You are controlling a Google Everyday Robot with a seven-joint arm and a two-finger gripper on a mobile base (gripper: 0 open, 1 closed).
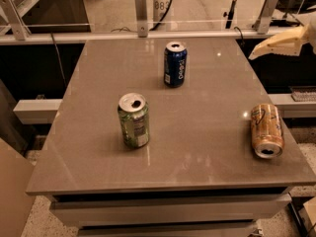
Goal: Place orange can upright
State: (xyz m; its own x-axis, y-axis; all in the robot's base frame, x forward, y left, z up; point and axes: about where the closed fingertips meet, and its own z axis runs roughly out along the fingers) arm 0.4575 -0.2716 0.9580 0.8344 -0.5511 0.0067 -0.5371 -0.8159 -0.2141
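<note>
The grey table [197, 147] fills most of the view, and everything below is placed against it. The robot's cream gripper [261, 51] hangs in the air just past the table's far right edge, touching nothing. Whether it is spread or pressed together cannot be told from here. It holds nothing, which suggests the approach has not begun.

Three soda cans sit on the table, well apart. The orange can [266, 130] lies on its side near the table's right edge, its open silver top facing the front edge, so it remains to be stood up. The green can [134, 121] stands upright left of the table's centre. The dark blue can [175, 64] stands upright toward the far edge.
</note>
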